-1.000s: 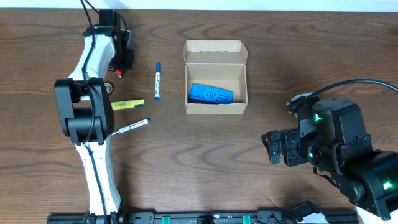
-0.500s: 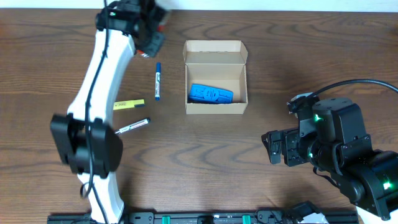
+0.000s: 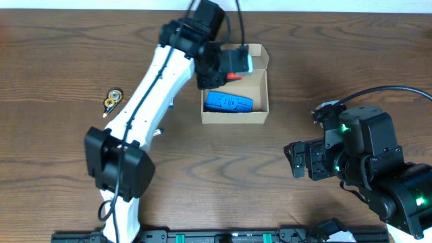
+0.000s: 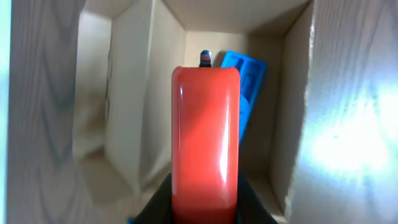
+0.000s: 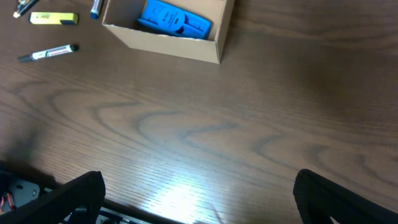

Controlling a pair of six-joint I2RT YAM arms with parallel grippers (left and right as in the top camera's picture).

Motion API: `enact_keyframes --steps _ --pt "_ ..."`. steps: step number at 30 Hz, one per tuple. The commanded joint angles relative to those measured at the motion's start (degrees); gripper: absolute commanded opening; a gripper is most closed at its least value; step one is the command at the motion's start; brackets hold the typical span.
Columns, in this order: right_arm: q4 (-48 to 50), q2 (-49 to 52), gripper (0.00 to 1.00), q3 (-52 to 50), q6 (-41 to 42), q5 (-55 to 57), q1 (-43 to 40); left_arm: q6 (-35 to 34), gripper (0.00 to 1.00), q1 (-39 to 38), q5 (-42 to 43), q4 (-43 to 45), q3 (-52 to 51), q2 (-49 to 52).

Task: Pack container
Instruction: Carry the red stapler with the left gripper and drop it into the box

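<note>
So the left gripper (image 3: 228,65) is pinched shut on a red lighter (image 4: 205,143) (looks like a lighter, anyway), and it's hanging right over the open cardboard box (image 3: 235,119). The box sits on the table (image 3: 324,54) toward the far middle, with its flap lid (image 3: 260,54) folded up at the back. There's already a blue plastic thing (image 3: 228,102) lying inside, along the front wall.

The right gripper (image 5: 199,202) is parked well off to the side with its fingers spread wide and nothing in them.

The bit that makes me nervous: from above, the lighter seems to be over the back part of the box, close to the flap, not dead centre. If it lets go there, I'd guess it could clip the flap or the rim and tip out behind. I can't tell how high it's being held, and a drop from too far up could bounce it off the blue thing. The box also looks light, so a bump from the wrist on the way down might shove it.

A yellow highlighter (image 5: 53,18), a black pen (image 5: 48,53) and a blue pen (image 5: 95,6) lie on the table left of the box, so it's not done packing, I reckon.
</note>
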Motion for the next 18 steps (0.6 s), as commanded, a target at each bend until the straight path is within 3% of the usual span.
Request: enact_keyframes --steps 1,18 --pt "0.0 0.0 0.99 0.0 0.4 0.2 0.5 5.1 0.06 -0.6 -0.8 0.7 0.0 2.9" --pt "0.0 0.0 0.99 0.0 0.5 0.2 0.5 1.6 0.06 -1.1 -12.5 7.2 0.0 11.9"
